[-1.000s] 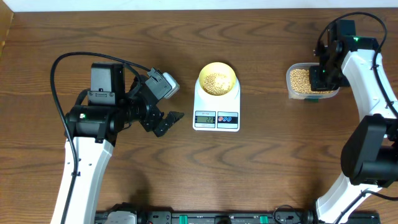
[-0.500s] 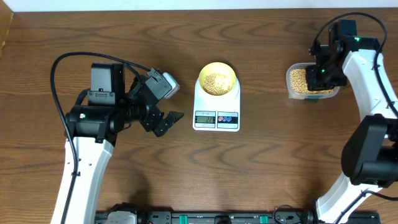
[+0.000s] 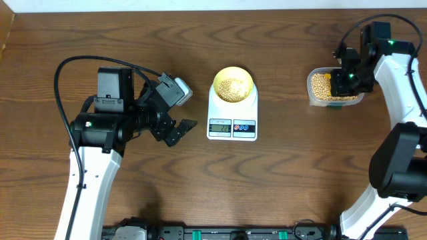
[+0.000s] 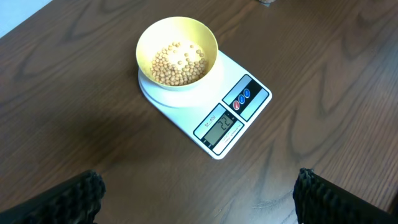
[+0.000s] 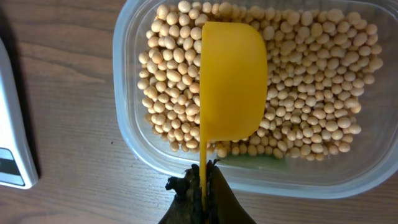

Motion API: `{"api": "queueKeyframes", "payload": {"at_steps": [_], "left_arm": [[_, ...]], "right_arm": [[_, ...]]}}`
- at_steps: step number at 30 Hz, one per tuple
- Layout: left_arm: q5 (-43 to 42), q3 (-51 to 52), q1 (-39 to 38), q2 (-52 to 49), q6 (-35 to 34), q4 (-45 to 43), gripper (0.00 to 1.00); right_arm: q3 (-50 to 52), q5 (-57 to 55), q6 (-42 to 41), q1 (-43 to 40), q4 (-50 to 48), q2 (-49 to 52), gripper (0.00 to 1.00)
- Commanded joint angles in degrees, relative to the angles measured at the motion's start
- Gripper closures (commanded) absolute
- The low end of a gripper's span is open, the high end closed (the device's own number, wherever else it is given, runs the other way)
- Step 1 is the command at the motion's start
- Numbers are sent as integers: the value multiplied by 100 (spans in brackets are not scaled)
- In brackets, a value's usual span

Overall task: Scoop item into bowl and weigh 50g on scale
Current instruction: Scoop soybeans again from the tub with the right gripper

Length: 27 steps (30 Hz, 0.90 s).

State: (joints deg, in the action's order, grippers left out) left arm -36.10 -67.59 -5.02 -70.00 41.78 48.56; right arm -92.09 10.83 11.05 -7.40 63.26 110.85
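Basically, nothing on the bench [image 3: 133,40] was moved; only the right arm [image 3: 393,80] was shifted slightly over the tub [image 5: 124,124]. Scale [image 3: 217,110] is loaded with bowl [image 4: 177,31], beans [image 4: 177,65] inside. Scoop [image 5: 233,81] is pinched by right fingers [image 5: 186,196], edge-on above tub; left fingers [image 4: 62,199] spread, empty. Display [image 4: 222,124] read as roughly 22: more needed.

Surface [image 3: 300,173]: dark-brown wood grain, smooth, low sheen.
Scale [image 4: 186,111]: white plastic, smooth, semi-gloss.
Bowl [image 4: 168,31]: pale-yellow plastic, smooth, matt.
Beans [image 5: 311,93]: tan, smooth-skinned, matt.
Tub [image 5: 119,93]: clear plastic, glossy rim.
Measuring scoop [image 5: 233,81]: bright-yellow plastic, smooth, slight sheen.
Left jaws: black, rough pebbled facing.
Arm shells [image 3: 400,80]: white glossy plastic.
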Motion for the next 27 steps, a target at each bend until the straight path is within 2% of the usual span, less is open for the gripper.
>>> {"api": "queueKeyframes", "payload": {"at_steps": [1, 12, 27], "left_arm": [[-50, -85, 24, 0, -70, 2, 1], [-50, -85, 24, 0, -72, 2, 1], [-50, -85, 24, 0, -72, 2, 1]], "right_arm": [[35, 372, 190, -122, 92, 17, 99], [35, 916, 297, -330, 173, 20, 99], [35, 927, 387, -481, 376, 17, 99]]}}
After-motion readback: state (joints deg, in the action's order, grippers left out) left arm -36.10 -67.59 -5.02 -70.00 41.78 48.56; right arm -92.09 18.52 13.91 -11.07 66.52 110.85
